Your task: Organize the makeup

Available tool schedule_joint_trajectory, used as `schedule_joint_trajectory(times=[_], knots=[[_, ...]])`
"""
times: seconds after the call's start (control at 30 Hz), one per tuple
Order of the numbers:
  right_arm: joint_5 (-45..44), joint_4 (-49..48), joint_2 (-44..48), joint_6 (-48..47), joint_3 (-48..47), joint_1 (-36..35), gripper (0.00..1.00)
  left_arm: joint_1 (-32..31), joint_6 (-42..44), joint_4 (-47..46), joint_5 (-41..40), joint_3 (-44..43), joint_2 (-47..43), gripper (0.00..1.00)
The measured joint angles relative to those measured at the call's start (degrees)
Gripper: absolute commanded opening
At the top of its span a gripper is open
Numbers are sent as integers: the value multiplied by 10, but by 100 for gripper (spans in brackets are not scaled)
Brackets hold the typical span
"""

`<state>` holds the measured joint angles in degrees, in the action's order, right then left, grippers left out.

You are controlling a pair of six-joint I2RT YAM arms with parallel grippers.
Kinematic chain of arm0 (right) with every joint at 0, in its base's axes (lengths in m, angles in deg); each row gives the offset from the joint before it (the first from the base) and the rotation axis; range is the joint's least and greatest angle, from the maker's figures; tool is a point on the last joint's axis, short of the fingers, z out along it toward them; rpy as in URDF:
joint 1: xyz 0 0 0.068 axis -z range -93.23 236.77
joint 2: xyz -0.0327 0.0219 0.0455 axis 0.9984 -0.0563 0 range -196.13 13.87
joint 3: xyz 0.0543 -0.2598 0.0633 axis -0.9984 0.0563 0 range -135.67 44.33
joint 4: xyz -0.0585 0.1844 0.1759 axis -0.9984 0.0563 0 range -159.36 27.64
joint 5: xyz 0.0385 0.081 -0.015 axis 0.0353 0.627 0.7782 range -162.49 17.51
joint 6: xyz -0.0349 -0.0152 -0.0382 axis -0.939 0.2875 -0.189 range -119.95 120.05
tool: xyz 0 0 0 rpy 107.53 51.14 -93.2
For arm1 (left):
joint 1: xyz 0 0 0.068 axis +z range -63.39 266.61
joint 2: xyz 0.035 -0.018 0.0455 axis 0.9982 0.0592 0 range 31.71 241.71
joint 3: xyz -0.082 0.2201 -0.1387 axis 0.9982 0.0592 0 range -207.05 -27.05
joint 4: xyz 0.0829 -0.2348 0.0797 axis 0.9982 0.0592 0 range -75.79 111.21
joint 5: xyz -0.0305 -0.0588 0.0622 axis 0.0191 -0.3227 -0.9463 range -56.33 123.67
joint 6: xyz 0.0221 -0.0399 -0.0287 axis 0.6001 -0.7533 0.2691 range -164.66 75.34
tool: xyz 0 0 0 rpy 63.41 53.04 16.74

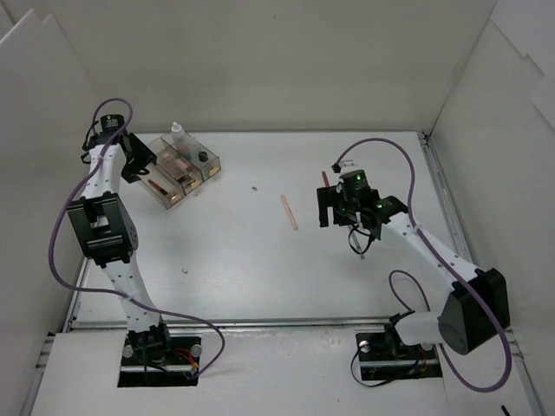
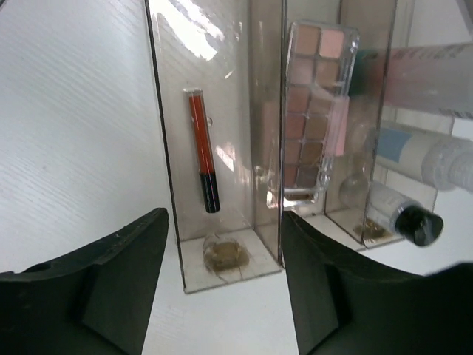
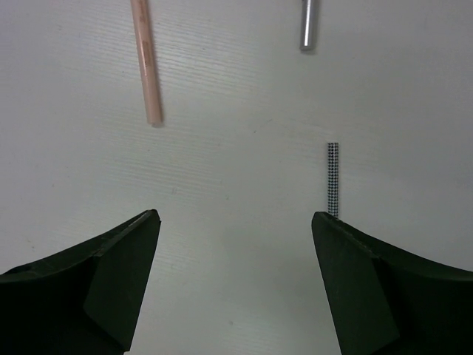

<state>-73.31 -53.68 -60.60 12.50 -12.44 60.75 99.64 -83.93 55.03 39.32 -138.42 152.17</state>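
- Two arms are seen over the counter (image 1: 243,277), one at the far left and one at mid right.
- The left tool (image 2: 225,292) is held wide open just in front of the clear box (image 2: 164,155), and nothing is gripped between its fingers.
- A red pencil (image 2: 202,144) with a dark end is seen lying lengthwise in the compartment straight ahead of the left tool.
- An eyeshadow palette (image 2: 316,111) of tan and brown shades is held in the next compartment to the right, behind a clear divider.
- A black-capped bottle (image 2: 403,214) and a white-and-teal bottle (image 2: 417,151) are seen lying further right. Which compartment each is in cannot be told.
- The right tool (image 3: 235,277) is also spread wide and empty, and it is held above bare counter.
- A pink pencil (image 3: 146,63) is seen lying loose on the counter ahead of the right tool and to its left. It is well apart from the clear box and touched by neither finger.
- The end of a grey pencil (image 3: 308,26) is seen at the upper edge of the right wrist view, apart from the pink pencil.
- A small chequered strip (image 3: 333,174) is seen lying on the counter just ahead of the right-hand finger.
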Motion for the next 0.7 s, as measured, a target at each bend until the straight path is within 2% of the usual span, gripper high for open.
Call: schedule_joint_trajectory(times=[0.13,0.37,0.43,0.6,0.7], knots=[[26,-9,-95,-22,-54,-21,74,0,1,-16,21,85,-84,60],[74,-29,-283,-49,-166,-49,62,-22,13,-81,93,326,-325,72],[78,-31,-324,-51,-184,-51,56,-33,22,-97,122,392,-387,73],[79,-32,-379,-50,-196,-56,46,-47,45,-102,172,504,-493,73],[76,-32,-389,-50,-196,-59,42,-50,53,-97,186,537,-532,72]])
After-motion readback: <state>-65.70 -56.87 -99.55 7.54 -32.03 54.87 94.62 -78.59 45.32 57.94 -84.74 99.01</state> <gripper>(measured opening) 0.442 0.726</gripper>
